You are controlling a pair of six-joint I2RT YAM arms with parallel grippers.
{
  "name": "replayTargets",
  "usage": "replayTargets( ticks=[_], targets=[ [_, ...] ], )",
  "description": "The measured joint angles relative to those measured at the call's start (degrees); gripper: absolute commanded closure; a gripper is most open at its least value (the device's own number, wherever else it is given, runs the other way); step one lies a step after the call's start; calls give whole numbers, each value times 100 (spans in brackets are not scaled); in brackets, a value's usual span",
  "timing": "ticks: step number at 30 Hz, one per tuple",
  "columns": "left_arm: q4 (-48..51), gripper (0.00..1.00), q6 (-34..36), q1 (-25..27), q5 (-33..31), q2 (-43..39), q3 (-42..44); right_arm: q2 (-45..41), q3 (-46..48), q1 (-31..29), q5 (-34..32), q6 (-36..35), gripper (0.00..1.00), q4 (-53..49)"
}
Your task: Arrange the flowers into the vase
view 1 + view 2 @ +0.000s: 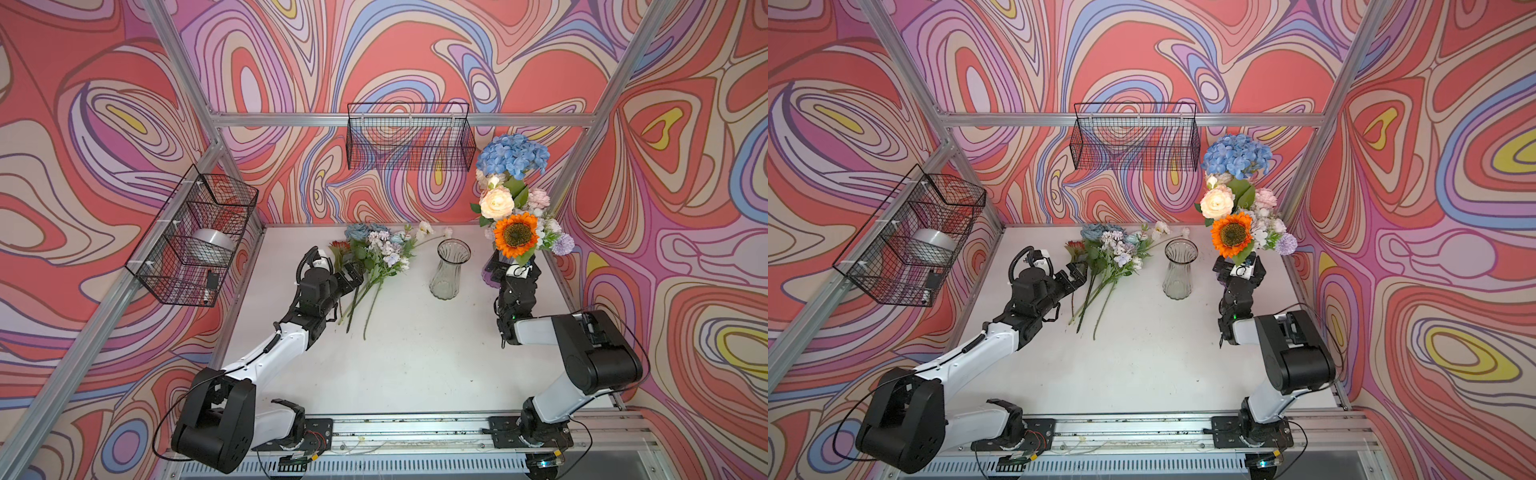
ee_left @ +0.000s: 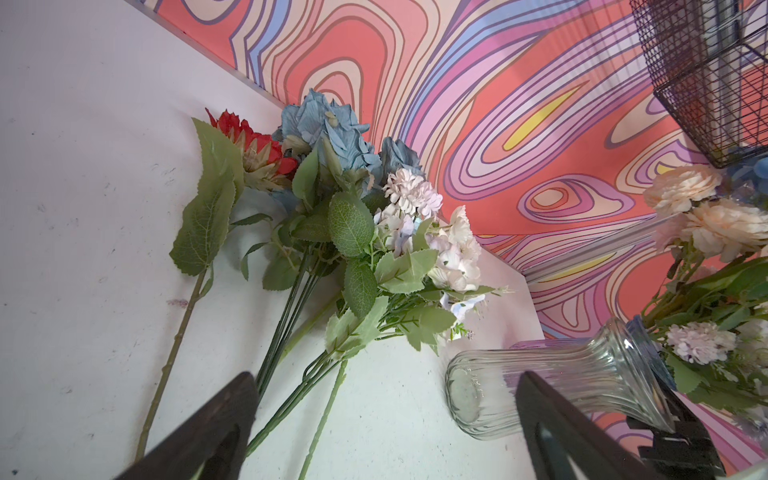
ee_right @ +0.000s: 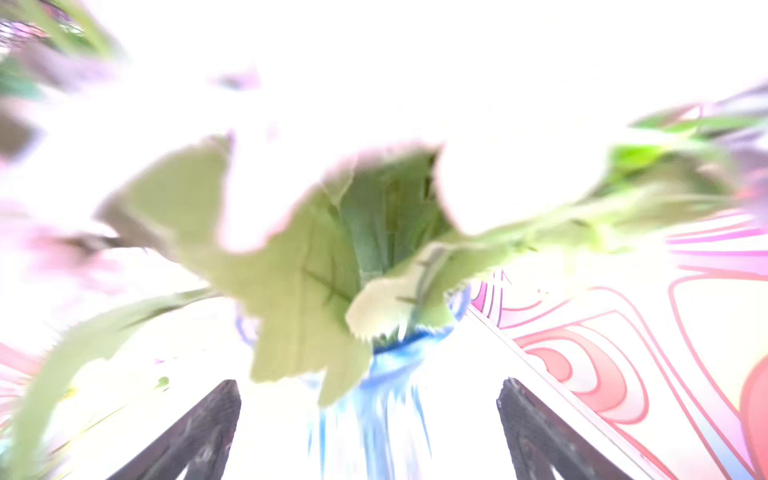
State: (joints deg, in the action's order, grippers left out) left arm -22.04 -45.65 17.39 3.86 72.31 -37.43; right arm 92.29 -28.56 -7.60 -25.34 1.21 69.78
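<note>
left gripper (image 2: 386, 386): you had it wide open and empty at the stems of the loose flowers (image 1: 376, 253), heaped on the table (image 1: 415, 365).
right gripper (image 3: 370, 380): you had it spread wide, holding nothing; the blue vase (image 3: 374, 419) with its bouquet (image 1: 515, 232) sat between the jaws, a gap each side.
clear vase (image 1: 451, 270): upright, empty, between heap and bouquet.
stem risk: stems crossed; a pinch there would likely have caught several.
bouquet risk: top-heavy; a jaw brushing its vase could have tipped it.
clear vase risk: light, it might have toppled under a stem shoved against its rim.
</note>
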Motion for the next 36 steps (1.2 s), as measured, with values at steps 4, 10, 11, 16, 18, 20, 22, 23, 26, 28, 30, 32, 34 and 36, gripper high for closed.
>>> replayTargets(
  ticks=[4, 10, 11, 16, 18, 20, 22, 23, 26, 28, 30, 32, 34, 36],
  targets=[
    [0, 0, 0, -20, 0, 0, 0, -715, 221, -319, 149, 92, 2, -702],
    [0, 0, 0, -39, -22, -142, 94, -1941, 483, -682, 785, 391, 4, -1838],
    [2, 0, 0, -57, -37, -219, 146, -2109, 514, -748, 892, 422, 5, -2024],
    [2, 0, -11, -234, -142, -498, 356, -2354, 533, -1193, 1412, 442, 5, -2546],
    [-4, 0, -107, -396, -164, -588, 505, -2243, 531, -1292, 1606, 437, 4, -2566],
    [-20, 0, -234, -590, -151, -634, 682, -2048, 529, -1349, 1731, 424, 4, -2503],
    [-26, 0, -339, -763, -131, -684, 885, -1744, 511, -1388, 1832, 413, 5, -2361],
    [-13, 0, -396, -844, -133, -719, 994, -1547, 492, -1403, 1893, 400, 4, -2267],
    [116, 0, -457, -922, -131, -872, 1145, -964, 363, -1432, 2006, 367, 4, -1958],
    [203, 0, -452, -925, -131, -1047, 1156, -564, 216, -1440, 2055, 328, 4, -1679],
    [275, 0, -433, -925, -138, -1244, 1156, -173, 26, -1440, 2072, 284, 4, -1366],
    [330, 0, -409, -925, -157, -1392, 1156, 212, -188, -1447, 2065, 245, 4, -1023],
    [367, 0, -389, -925, -173, -1488, 1156, 555, -398, -1453, 2041, 203, 4, -719],
    [396, 0, -387, -927, -190, -1513, 1156, 944, -619, -1458, 1987, 155, 7, -334]
  ],
)
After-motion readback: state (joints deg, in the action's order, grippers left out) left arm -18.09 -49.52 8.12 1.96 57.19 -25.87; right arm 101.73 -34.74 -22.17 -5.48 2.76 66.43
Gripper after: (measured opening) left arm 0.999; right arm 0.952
